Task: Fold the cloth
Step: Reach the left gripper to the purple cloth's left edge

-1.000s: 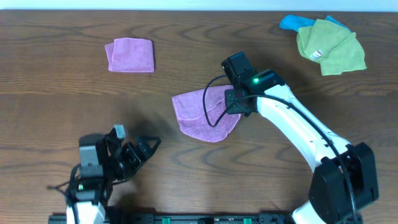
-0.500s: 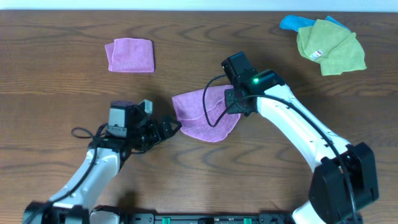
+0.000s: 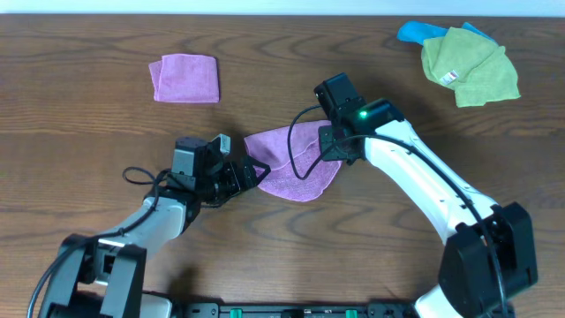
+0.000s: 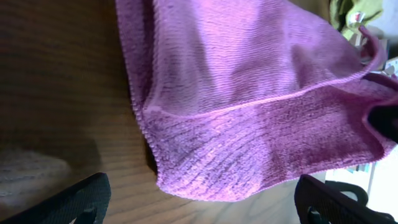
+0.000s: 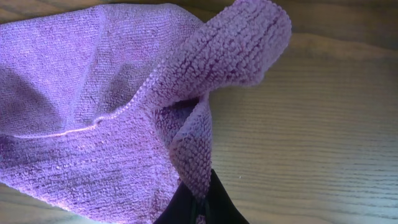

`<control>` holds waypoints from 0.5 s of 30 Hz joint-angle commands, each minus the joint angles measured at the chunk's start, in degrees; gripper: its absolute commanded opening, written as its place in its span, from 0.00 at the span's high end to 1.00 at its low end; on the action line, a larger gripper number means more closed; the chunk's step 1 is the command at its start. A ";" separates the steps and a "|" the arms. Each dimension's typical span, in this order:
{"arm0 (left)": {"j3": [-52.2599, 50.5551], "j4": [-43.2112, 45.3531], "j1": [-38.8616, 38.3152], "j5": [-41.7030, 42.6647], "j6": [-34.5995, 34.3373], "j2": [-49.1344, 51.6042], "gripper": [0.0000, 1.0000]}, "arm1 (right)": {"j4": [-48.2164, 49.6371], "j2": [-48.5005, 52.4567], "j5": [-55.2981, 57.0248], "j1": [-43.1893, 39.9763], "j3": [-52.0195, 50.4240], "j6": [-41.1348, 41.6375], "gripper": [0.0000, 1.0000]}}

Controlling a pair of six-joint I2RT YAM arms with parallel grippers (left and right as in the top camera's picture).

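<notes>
Violet cloth point(image 3: 296, 170) on wooden table point(image 3: 88, 150), right end effector point(image 3: 335, 152) pinching its right edge, left end effector point(image 3: 254, 173) spread wide at its left edge

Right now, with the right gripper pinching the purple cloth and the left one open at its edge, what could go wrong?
The right gripper is shut on only a thin pinch of the cloth, so a pull may slip it free. The left gripper stands open at the edge where layers overlap; it may catch just one layer. The cloth lies rumpled, so any fold may come out uneven.
</notes>
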 commanded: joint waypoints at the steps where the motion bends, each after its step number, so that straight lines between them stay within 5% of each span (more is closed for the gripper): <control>1: 0.76 0.74 -0.66 -0.04 -1.16 0.98 0.04 | 0.28 -0.37 0.59 -0.04 0.46 0.85 0.96; 15: 0.76 6.80 -3.28 -2.58 -3.76 3.76 0.04 | 0.70 -0.37 0.17 -0.04 0.46 0.85 0.96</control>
